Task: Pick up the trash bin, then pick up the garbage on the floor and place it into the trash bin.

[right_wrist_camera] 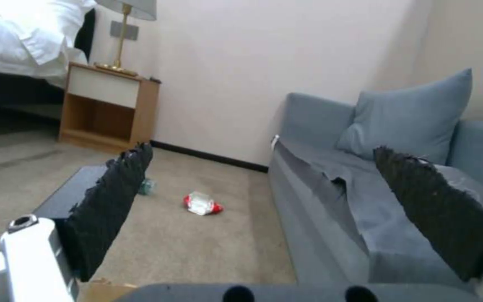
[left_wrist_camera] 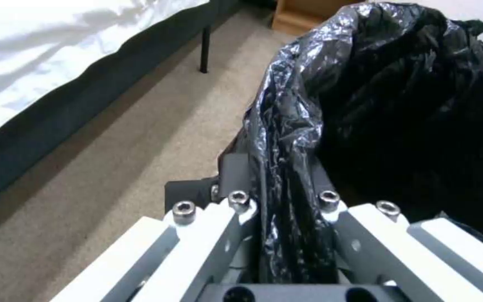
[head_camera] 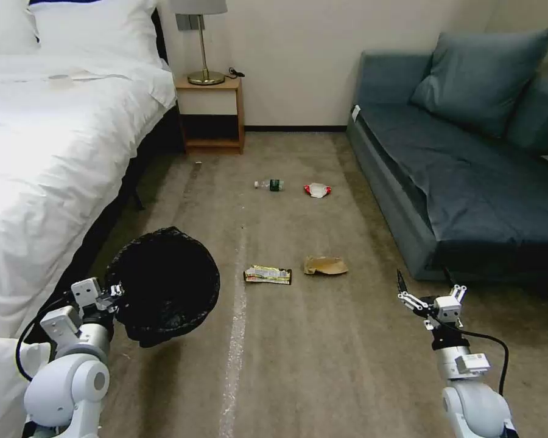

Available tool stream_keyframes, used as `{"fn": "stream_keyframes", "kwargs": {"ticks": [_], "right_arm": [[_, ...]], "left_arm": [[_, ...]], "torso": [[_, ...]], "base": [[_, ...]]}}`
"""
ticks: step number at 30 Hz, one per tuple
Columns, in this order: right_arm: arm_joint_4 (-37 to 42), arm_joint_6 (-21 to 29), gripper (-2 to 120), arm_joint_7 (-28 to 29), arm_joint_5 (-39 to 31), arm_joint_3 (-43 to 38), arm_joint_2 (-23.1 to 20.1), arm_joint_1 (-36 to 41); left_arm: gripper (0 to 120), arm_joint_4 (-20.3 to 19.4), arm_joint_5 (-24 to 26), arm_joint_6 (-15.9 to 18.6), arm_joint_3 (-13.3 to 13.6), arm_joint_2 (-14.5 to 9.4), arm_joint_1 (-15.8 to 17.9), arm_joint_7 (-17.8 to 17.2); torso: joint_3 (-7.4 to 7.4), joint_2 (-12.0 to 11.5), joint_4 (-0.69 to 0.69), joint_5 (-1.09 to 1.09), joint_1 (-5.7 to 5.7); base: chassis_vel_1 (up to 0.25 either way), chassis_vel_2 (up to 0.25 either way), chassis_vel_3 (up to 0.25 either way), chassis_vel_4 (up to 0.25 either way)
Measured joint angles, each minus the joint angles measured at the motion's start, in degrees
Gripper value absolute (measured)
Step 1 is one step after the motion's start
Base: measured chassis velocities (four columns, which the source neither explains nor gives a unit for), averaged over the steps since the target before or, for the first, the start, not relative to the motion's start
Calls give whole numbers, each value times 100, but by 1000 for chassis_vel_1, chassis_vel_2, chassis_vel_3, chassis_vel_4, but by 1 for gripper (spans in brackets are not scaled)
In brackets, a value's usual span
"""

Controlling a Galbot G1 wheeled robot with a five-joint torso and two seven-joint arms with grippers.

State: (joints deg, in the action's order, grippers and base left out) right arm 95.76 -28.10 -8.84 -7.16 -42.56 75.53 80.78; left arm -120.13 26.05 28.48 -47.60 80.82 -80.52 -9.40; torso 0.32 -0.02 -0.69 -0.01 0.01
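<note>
Carpeted floor; left gripper (head_camera: 117, 298) pinches trash bin (head_camera: 164, 283) rim, mouth seemingly tipped forward; right gripper (head_camera: 429, 291) wide

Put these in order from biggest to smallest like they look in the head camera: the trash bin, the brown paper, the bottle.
1. trash bin, held up by the left gripper, close to the camera, so it looks extra big.
2. brown paper.
3. bottle, farthest away, so it may look smaller than it is.

— What are your arms like?
— Mine are rounded pale grey shells, each with a black cable looping beside the wrist.
— And your claws?
— My left gripper (head_camera: 117, 296) has white links with dark hex screws; my right gripper (head_camera: 425, 286) has ragged black pads (right_wrist_camera: 110, 203).
</note>
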Motion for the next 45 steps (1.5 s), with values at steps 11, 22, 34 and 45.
{"fn": "stream_keyframes", "kwargs": {"ticks": [11, 22, 34, 45], "right_arm": [[-42, -34, 100, -33, 5, -13, 23, 5], [-42, -41, 100, -44, 9, -20, 27, 6], [-126, -56, 100, -60, 0, -46, 24, -46], [-225, -66, 100, -62, 7, -38, 51, -69]], "left_arm": [[5, -8, 2, -36, -2, 9, -22, 11], [5, -15, 2, -59, -2, 15, -33, 18], [5, 14, 8, -86, 6, 2, -21, 50], [5, 89, 11, -108, 10, 4, 10, 62]], "torso": [[0, 0, 0, 0, 0], [0, 0, 0, 0, 0], [0, 0, 0, 0, 0], [0, 0, 0, 0, 0]], "base": [[0, 0, 0, 0], [-35, 43, 32, -28], [-5, 3, 4, -2], [-40, 38, 47, -45]]}}
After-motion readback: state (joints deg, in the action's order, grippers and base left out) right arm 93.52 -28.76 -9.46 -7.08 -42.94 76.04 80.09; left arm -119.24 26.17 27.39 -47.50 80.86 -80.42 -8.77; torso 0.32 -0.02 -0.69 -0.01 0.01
